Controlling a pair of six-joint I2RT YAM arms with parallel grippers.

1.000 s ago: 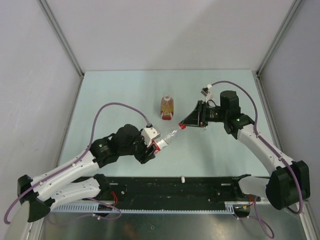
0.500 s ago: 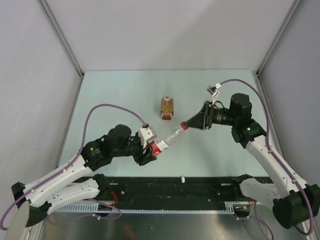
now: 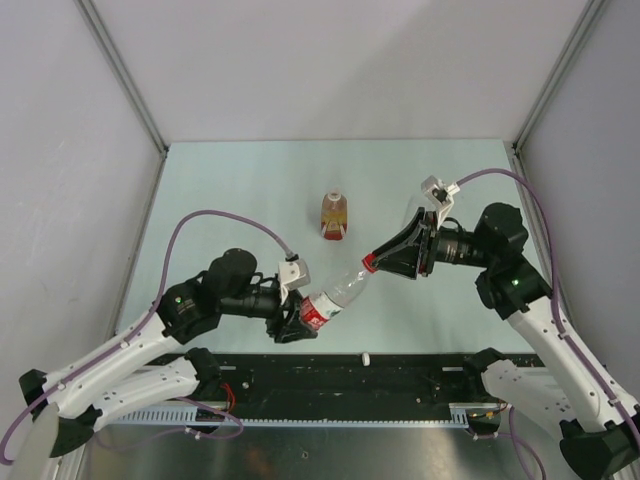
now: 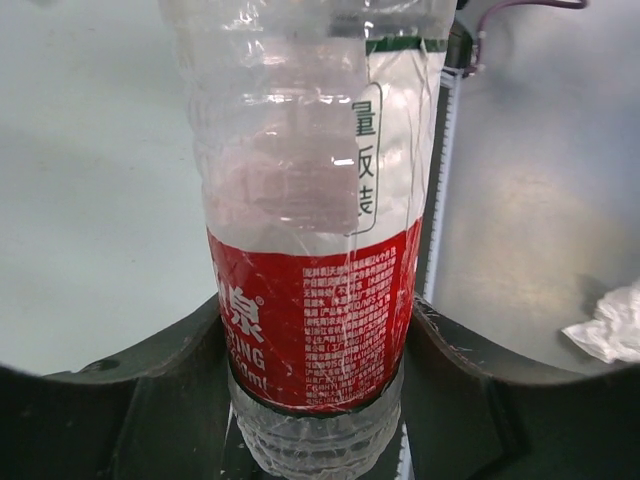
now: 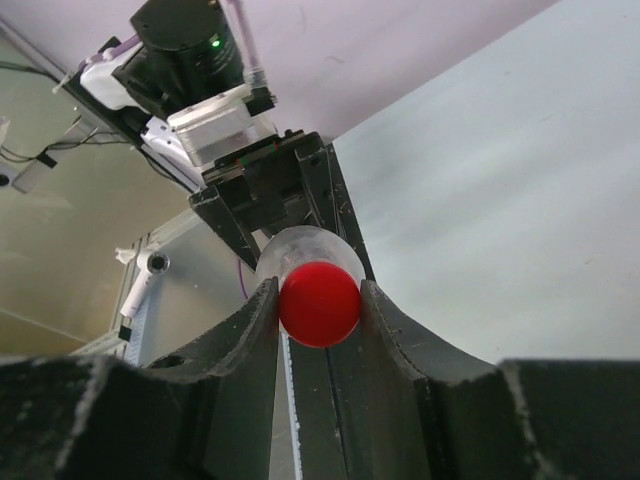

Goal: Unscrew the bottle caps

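Note:
My left gripper [image 3: 300, 318] is shut on the base of the clear bottle with the red-and-white label [image 3: 335, 297], holding it tilted above the table, neck toward the right; the label fills the left wrist view [image 4: 315, 320]. My right gripper [image 3: 372, 263] is shut on its bright red cap [image 3: 368, 263], which shows pinched between both fingers in the right wrist view [image 5: 318, 304]. The bottle with amber liquid [image 3: 335, 216] stands on the table behind them. The plain bottle is partly hidden behind my right gripper.
A small white cap [image 3: 367, 357] lies on the black rail [image 3: 420, 385] at the near edge. Grey walls close the table's left, right and back sides. A crumpled white scrap [image 4: 607, 330] lies on the metal surface beyond the rail.
Both arms have carried the labelled bottle toward the near edge and slightly right. The right wrist has swung so its body sits farther right. Both grips have held.

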